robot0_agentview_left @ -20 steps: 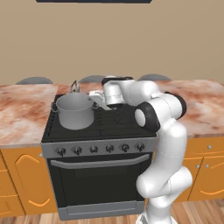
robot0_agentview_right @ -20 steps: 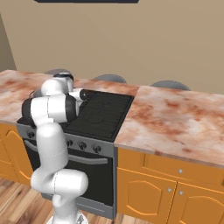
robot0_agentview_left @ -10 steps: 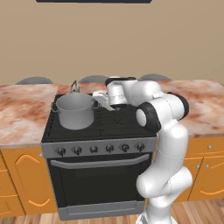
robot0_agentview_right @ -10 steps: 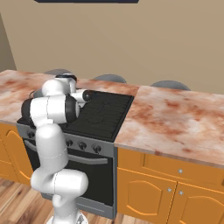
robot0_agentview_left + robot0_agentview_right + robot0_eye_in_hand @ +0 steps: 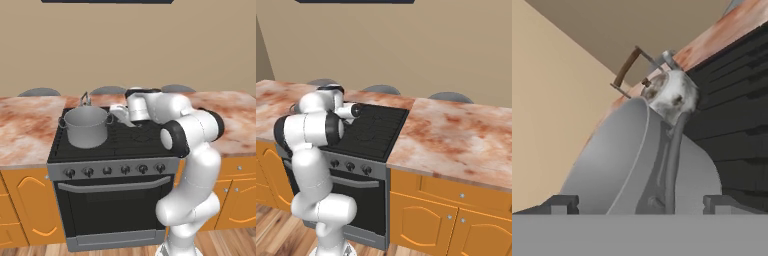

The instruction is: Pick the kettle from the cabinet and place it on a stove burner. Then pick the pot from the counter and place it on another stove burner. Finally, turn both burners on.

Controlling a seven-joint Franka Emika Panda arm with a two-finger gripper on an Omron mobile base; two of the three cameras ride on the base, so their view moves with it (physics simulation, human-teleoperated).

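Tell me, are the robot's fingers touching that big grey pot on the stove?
Apart. In the left base view the gripper hangs open just right of the pot, with black stove visible between them.

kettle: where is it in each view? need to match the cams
Left base view: kettle at the stove's back left, behind the pot, mostly its loop handle showing.
Right base view: cannot make it out; the arm covers that corner.
Hand view: kettle upper middle, just past the pot rim.
Shared landmark: the pot, in the left base and hand views.
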